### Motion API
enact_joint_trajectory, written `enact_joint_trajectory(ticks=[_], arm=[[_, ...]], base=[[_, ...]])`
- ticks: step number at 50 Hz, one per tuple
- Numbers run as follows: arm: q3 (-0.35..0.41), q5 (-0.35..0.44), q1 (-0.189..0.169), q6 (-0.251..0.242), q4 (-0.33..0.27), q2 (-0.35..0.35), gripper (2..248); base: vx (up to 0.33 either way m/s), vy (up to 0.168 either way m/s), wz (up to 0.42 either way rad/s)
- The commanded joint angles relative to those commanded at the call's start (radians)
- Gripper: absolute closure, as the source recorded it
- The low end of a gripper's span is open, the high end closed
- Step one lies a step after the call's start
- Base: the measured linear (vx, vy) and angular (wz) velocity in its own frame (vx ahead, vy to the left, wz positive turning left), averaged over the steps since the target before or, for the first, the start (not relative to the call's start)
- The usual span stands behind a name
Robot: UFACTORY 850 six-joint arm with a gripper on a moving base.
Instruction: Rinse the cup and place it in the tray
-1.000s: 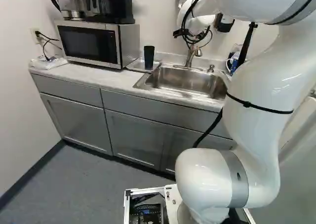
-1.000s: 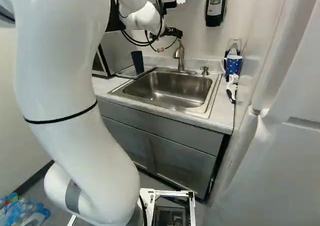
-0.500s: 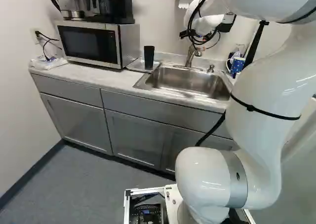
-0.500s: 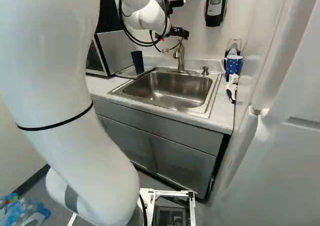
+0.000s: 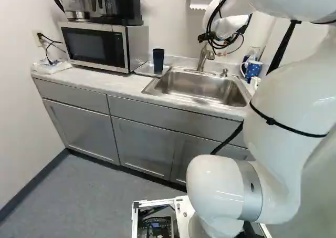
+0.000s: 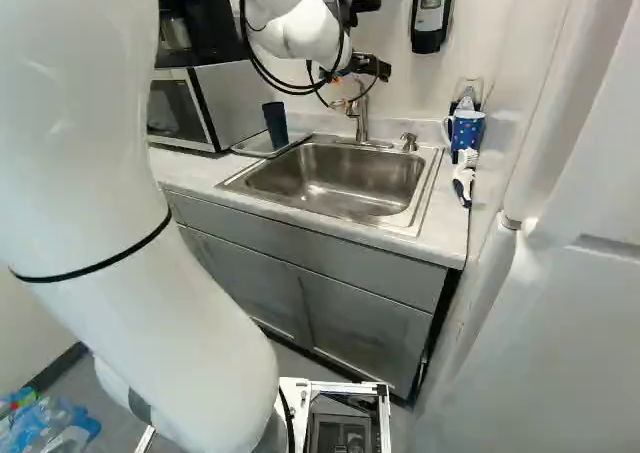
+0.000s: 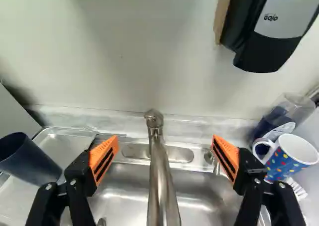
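At the top of the right base view, my gripper (image 6: 370,66) hangs by the faucet (image 6: 362,113). The wrist view has the gripper (image 7: 165,142) open, its orange pads wide apart with the faucet (image 7: 162,186) between them; neither pad visibly touches it. A dark blue cup (image 5: 158,61) stands upright on the metal tray (image 5: 142,70) left of the sink. Beyond one finger in the wrist view, the same cup (image 7: 30,158) shows on the tray (image 7: 65,138). The sink basin (image 6: 335,178) has no cup in it.
A polka-dot mug (image 7: 291,156) and a clear container (image 7: 294,109) stand beside the sink, with a brush (image 6: 464,175) near them. The soap dispenser (image 6: 431,13) hangs on the wall. The microwave (image 5: 105,44) stands past the tray.
My arm has swung right in the left base view, and its wrist and gripper have shifted right in both base views. The base, the cup and the tray have stayed put.
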Motion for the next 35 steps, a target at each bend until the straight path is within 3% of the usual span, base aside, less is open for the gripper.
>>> enact_joint_trajectory(ticks=[35], arm=[[0.16, -0.194, -0.039, 0.0, 0.0, 0.164, 3]], base=[[0.0, 0.0, 0.0]])
